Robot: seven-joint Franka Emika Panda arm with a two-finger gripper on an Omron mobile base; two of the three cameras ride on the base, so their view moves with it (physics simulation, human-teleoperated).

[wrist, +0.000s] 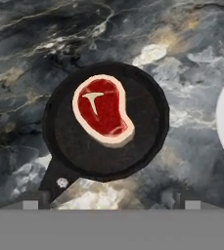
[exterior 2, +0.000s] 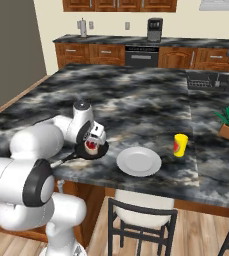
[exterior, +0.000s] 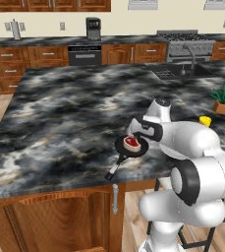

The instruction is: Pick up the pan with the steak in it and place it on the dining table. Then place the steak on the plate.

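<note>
pan (wrist: 106,122): already sitting on the table (exterior: 60,123), near the front edge, handle poking out toward 7 o'clock in my hand cam

steak (wrist: 102,111): still lying in the pan, a bit up and left of the pan's middle, so the second half of the job is what's left, I reckon

gripper (exterior: 136,129): I'm hovering right over the pan with jaws spread wide, nothing in them

key relation: steak is lying straight ahead of my tips, slightly toward 11; its long axis is running roughly 11 to 5

plate (exterior 2: 139,161): sitting just beside the pan, off at 3 o'clock in my hand cam

next: probably dropping down with my jaws across the steak's narrow width, then carrying it over to the plate
</note>
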